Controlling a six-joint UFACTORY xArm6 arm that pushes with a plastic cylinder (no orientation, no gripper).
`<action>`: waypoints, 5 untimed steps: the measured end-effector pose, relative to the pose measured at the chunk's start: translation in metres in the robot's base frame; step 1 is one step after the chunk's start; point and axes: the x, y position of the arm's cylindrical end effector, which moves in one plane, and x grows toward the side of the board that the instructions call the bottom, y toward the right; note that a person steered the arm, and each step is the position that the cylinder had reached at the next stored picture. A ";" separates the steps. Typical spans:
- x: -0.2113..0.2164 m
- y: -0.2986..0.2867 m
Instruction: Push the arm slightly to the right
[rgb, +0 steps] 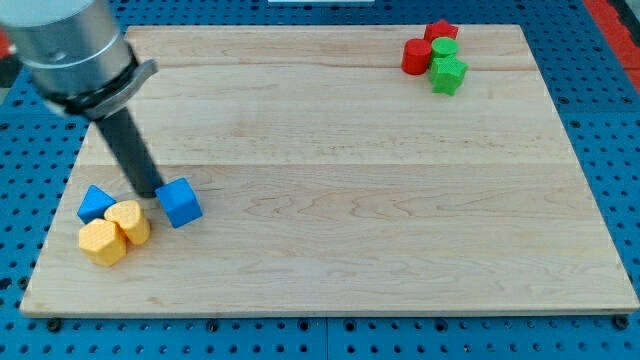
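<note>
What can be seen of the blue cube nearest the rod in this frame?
The blue cube is a small, solid-coloured block, plastic by its look, resting flat on the pale wooden board near the view's lower left, turned somewhat out of line with the board's edges. Its top and two side faces show. My tip sits right at its left edge, apparently touching. It stands apart from the other blue block and the two yellow blocks to its left.

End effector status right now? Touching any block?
No gripper: bare rod. My tip is down on the board, at the blue cube's left edge, seemingly touching; holding nothing.
</note>
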 end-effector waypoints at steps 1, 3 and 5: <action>-0.044 0.059; -0.031 0.162; -0.043 0.183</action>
